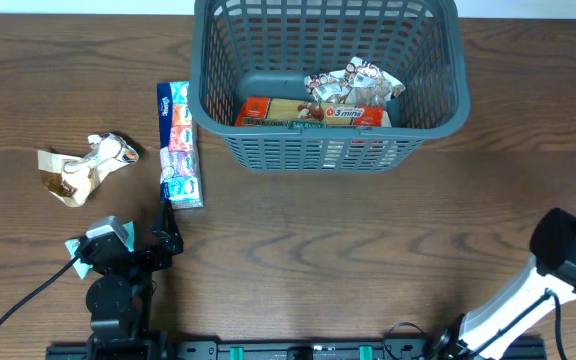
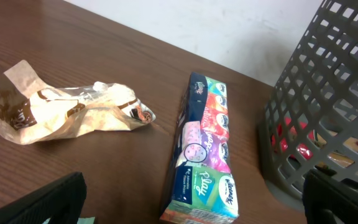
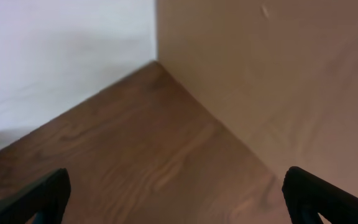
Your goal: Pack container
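I am holding my left gripper [image 2: 192, 186] low over the dark wooden table [image 1: 298, 250], fingers spread wide and gripping nothing. It is pointing at the long multicoloured pack of pocket tissues [image 2: 204, 149], probably my next pick. The pack is lying flat just beside the large dark grey slotted plastic basket [image 1: 318, 150], which is sitting at the far middle of the table. A flat orange-red packet [image 1: 308, 112] and a crumpled white-and-brown wrapper [image 1: 353, 82] are resting in it, so packing is partly done. A crumpled beige-and-brown snack bag [image 2: 61, 115] is waiting further left. My right gripper [image 3: 179, 202] is moving high up on the right, wide open and empty, likely to keep clear.
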`<state>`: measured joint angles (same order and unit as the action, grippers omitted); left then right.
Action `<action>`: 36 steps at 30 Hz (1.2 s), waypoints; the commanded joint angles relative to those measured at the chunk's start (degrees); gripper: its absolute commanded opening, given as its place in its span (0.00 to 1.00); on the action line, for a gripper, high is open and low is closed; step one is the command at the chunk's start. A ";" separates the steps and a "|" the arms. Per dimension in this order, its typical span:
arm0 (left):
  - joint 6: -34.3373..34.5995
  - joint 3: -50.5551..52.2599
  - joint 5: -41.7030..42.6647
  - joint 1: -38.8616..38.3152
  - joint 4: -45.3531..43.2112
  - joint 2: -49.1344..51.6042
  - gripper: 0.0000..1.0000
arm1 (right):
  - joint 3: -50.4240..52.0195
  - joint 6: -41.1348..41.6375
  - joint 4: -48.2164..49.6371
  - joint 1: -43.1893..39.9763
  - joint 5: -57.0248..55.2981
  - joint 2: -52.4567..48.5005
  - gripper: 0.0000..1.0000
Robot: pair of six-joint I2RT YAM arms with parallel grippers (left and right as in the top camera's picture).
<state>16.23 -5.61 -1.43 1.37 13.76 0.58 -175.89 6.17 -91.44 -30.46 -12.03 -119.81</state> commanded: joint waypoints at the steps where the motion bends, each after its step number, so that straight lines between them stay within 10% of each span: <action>1: -0.98 0.90 1.01 0.22 1.66 -0.35 0.98 | 2.91 6.16 -0.33 -1.66 1.77 -1.70 0.99; 23: 0.87 -1.40 8.41 0.22 -1.49 -0.35 0.98 | 8.07 6.01 -0.13 -2.03 2.19 -1.73 0.99; 29: -9.29 -19.76 12.90 0.22 6.34 5.99 0.98 | 8.07 6.01 -0.13 -2.03 2.19 -1.70 0.99; 36: -25.66 -53.92 8.22 0.22 35.69 38.71 0.98 | 8.07 6.01 -0.13 -2.10 2.19 -1.70 0.99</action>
<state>-0.01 -49.74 7.97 1.37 42.96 27.29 -167.76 11.55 -91.57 -32.03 -9.76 -121.54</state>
